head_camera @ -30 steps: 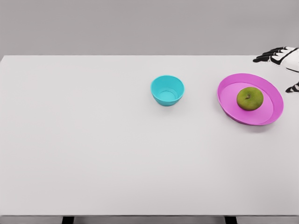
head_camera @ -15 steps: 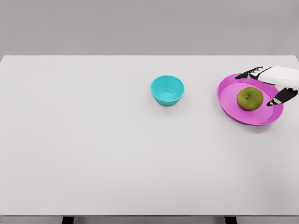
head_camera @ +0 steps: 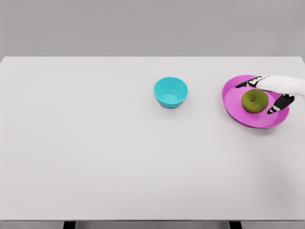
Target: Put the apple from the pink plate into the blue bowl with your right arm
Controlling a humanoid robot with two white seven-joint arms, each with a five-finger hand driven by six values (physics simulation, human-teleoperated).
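Observation:
A green apple lies on the pink plate at the right of the white table. My right hand comes in from the right edge and reaches over the plate, fingers spread. Its dark-tipped fingers stretch along the apple's far side and the thumb lies at its near right. The hand brackets the apple without closing on it. The blue bowl stands empty to the left of the plate, near the table's middle. The left arm is out of view.
The white table spans the whole view, with its far edge against a grey wall. Two dark table legs show at the bottom edge.
My right hand moved in from the table's far right corner, down and left over the plate, and now sits around the apple. Apple, plate and bowl have not moved.

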